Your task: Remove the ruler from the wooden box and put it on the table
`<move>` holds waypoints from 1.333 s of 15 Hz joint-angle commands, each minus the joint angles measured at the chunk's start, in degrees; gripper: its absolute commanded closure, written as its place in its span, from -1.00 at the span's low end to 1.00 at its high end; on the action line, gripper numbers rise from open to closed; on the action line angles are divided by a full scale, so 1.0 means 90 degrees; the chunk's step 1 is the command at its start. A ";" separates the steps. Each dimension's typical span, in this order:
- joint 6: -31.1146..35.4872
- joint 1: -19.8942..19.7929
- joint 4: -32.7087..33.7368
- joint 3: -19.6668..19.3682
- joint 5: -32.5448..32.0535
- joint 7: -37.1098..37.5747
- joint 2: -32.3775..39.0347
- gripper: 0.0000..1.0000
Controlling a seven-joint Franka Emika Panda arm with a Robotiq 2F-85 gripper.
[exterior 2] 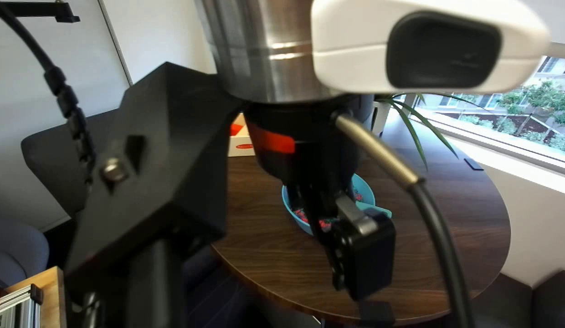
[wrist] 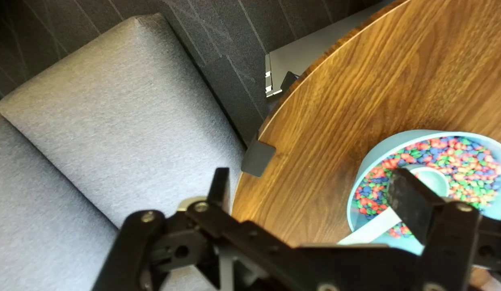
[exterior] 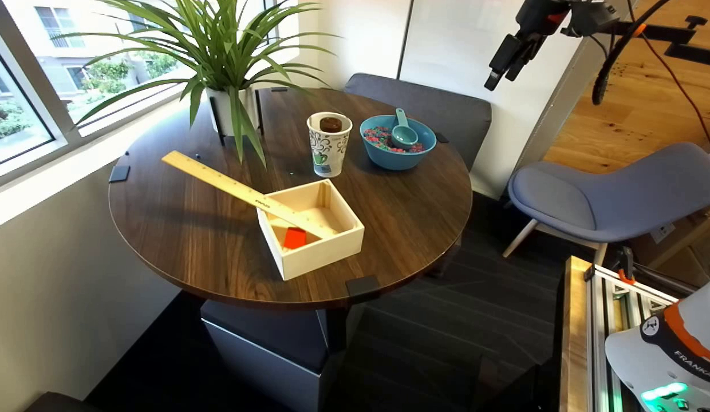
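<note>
The ruler [exterior: 229,184], a flat tan strip, lies tilted across the wooden box [exterior: 323,258] in an exterior view. One end is inside the box and the other sticks out over the table [exterior: 401,217] towards the window. The box is pale, square and open, with a red piece [exterior: 295,237] inside. The box [exterior 2: 241,146] is mostly hidden behind the arm in an exterior view, where I cannot make out the ruler. My gripper [exterior: 502,80] is high in the air, apart from the box. In the wrist view the gripper's fingers [wrist: 315,192] are wide apart with nothing between them.
A blue bowl [exterior: 396,160] with coloured pebbles and a scoop [exterior: 404,134] stands on the table near my gripper's side. A patterned paper cup [exterior: 330,149] stands beside it. A potted plant [exterior: 235,114] is at the window. A grey chair [wrist: 133,109] is beyond the table's edge.
</note>
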 commanded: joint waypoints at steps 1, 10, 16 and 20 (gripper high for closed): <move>-0.0039 0.0230 0.0814 0.0246 -0.0063 -0.0194 0.0684 -1.00; -0.0558 0.0969 0.2832 0.0981 0.0167 -0.1944 0.2282 -1.00; -0.0255 0.0872 0.2513 0.0950 0.0061 -0.1470 0.2059 -1.00; 0.0211 0.1195 0.2367 0.1325 0.0514 -0.1705 0.2016 -1.00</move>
